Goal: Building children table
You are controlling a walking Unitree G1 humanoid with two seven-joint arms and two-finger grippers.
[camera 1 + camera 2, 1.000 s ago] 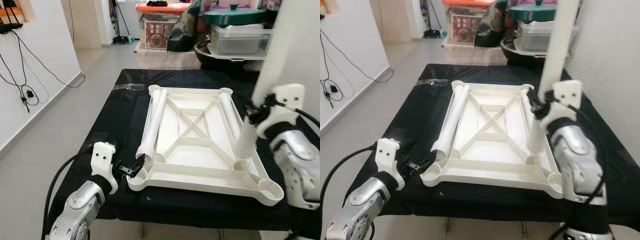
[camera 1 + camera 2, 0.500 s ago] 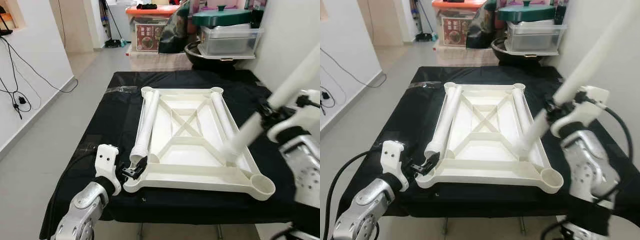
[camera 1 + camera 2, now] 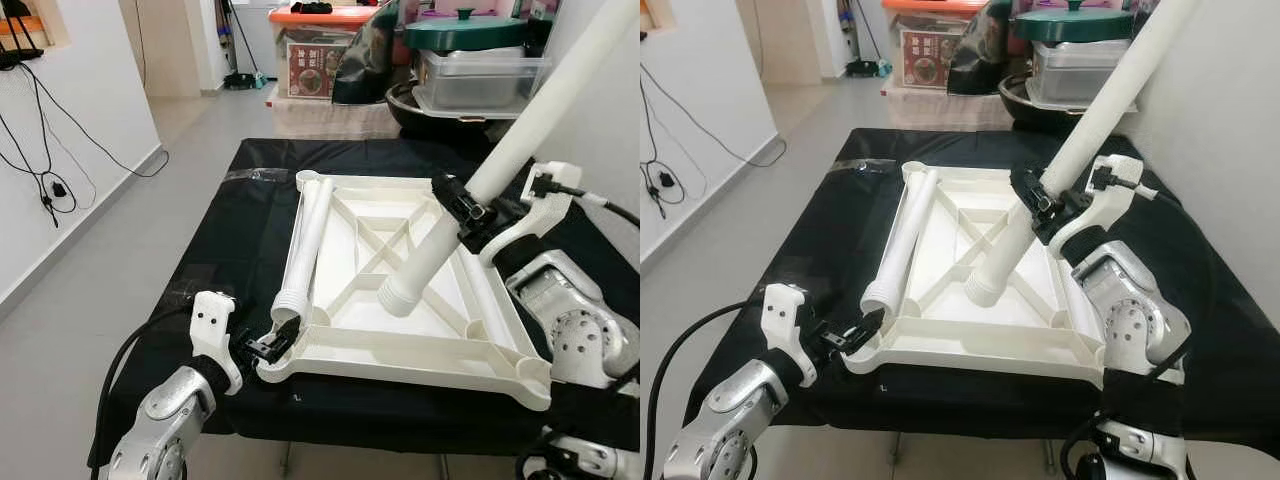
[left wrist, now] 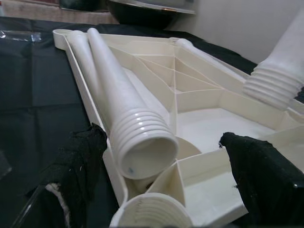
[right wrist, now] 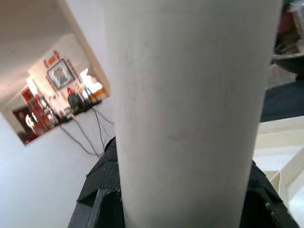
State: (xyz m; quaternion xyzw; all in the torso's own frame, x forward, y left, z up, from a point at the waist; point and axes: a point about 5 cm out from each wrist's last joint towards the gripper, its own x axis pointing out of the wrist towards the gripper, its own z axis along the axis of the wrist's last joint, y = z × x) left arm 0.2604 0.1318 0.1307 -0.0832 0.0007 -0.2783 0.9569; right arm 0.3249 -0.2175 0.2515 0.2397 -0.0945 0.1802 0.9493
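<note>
not yet gripping the near left corner socket of the upturned cream plastic tabletop (image 3: 400, 300) on the black-clothed worktop (image 3: 230, 230), the left pincer (image 3: 268, 345) is spreading its fingers around it; a weak hold could let the slick panel skid. a ribbed, tapering cream leg (image 3: 305, 245) is lying inside. the right pincer (image 3: 462, 212) is pinching a second smooth leg (image 3: 470, 190), tilted over the ribbing; its threads may cross-seat.

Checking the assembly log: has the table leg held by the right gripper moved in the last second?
Yes. The table leg in the right gripper has swung inward: its threaded end left the tabletop frame's right rail and now hangs over the middle cross ribs.
</note>
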